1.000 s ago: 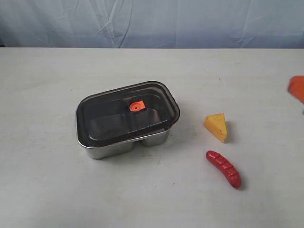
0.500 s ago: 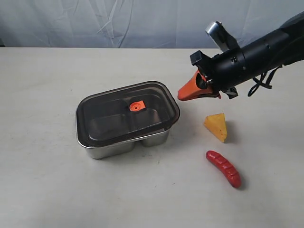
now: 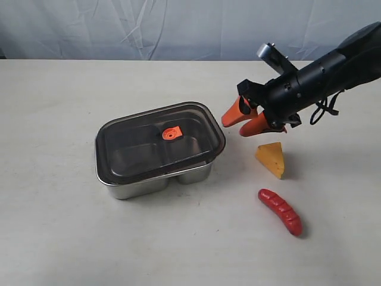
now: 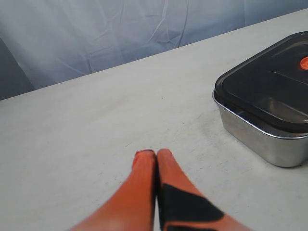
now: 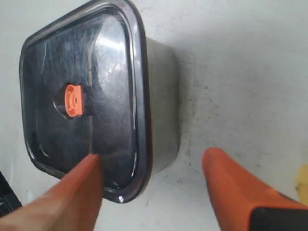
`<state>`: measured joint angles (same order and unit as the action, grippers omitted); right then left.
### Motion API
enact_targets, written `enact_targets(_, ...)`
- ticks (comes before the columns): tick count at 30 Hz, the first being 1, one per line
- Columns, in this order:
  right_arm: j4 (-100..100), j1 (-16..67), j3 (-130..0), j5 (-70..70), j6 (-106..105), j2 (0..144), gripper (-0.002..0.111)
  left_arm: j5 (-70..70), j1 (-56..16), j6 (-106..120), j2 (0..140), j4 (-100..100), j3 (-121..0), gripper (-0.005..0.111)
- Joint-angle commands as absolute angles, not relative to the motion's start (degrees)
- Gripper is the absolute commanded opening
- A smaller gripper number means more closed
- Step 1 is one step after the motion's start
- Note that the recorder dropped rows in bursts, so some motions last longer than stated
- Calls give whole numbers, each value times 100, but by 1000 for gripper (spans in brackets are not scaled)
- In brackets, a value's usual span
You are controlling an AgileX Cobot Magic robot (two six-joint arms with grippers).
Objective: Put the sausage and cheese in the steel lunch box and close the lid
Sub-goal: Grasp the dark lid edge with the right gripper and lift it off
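I am watching the right claw (image 3: 234,127) hanging over the desk (image 3: 59,226) with its two orange fingers standing wide apart and gripping nothing. In the exterior view it is hovering just beside the far right corner of the steel lunch box (image 3: 149,186), tips pointing down toward that corner. Through the right wrist camera, one finger is lining up over the edge of the lid (image 3: 143,143) while the other is lining up over bare desk beside the box's steel wall; I am not able to tell whether either finger is touching anything.

The lid is sitting on top of the box, covering both compartments, with its orange valve (image 3: 172,133) facing up near the middle and the steel rim showing along the near edge. The cheese (image 3: 271,158) is lying on the desk to the right of the box, apart from it and near the open claw. The sausage (image 3: 280,211) is lying closer to the camera, near the cheese but not touching it.

The left claw (image 4: 155,154) is held still well above bare desk with its fingers pressed together on nothing, the box standing off to one side
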<state>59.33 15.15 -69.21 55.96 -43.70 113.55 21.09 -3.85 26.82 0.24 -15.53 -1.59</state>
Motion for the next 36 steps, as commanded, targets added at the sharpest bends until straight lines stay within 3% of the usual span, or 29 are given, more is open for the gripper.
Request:
enact_targets(1,5992,1735,-6944,5492,-4349,11526,59,2066,-356,2658,0,-1556,-148,0)
enact_targets(9,6087,1942,-6944,5311,-4349,11689,59,2066,-356,2658,0,-1556,-148,0)
enact_targets(11,6069,1942,-6944,5311,-4349,11689,55,2066,-356,2658,0,-1556,-148,0)
enact_targets(13,6069,1942,-6944,5396,-4349,11689,37,2066,-356,2658,0,-1556,-148,0)
enact_targets(16,6090,1942,-6944,5694,-4349,11689,-1,2066,-356,2658,0,-1556,-148,0)
enact_targets(36,6522,1942,-6944,6996,-4657,10068,0,2066,-356,2658,0,-1556,-148,0)
